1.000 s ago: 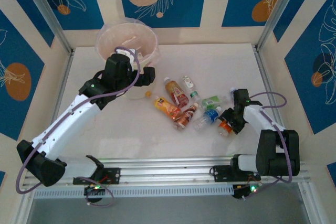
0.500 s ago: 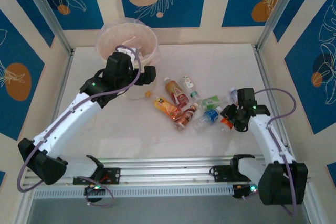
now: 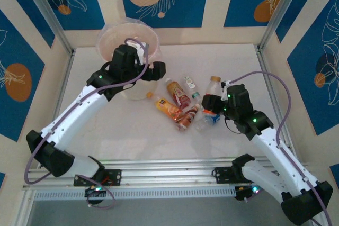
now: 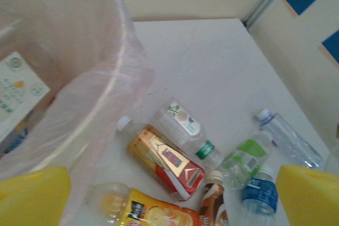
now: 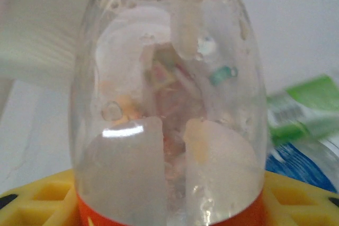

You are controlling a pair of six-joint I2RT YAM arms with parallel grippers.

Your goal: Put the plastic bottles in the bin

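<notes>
Two grippers are at work. The left gripper [image 3: 158, 70] is spread wide and holds nothing. It hangs just beside the bin [image 3: 109, 34], in the upper left of the top view. The left wrist view shows its two yellow fingers [image 4: 33, 198] far apart at the bottom corners.

The right gripper [image 3: 211, 107] is half open and pinches a clear bottle [image 5: 169, 104] with an orange label. The yellow fingers press on the bottle's low end. In the top view this bottle sits right of the middle, with its pale cap toward the top of the frame.

The bin has a thin pink bag inside. A bottle with a white label [image 4: 16, 93] lies in it, seen through the open top.

More bottles lie in a bunch on the white desk [image 3: 238, 62], near the middle. They are a red one [image 4: 169, 160], a white and green one [image 4: 183, 125], an orange one [image 4: 153, 215], a green one [image 4: 243, 160], a blue one [image 4: 259, 194], a brown one [image 4: 214, 194] and a clear one [image 4: 288, 138].
</notes>
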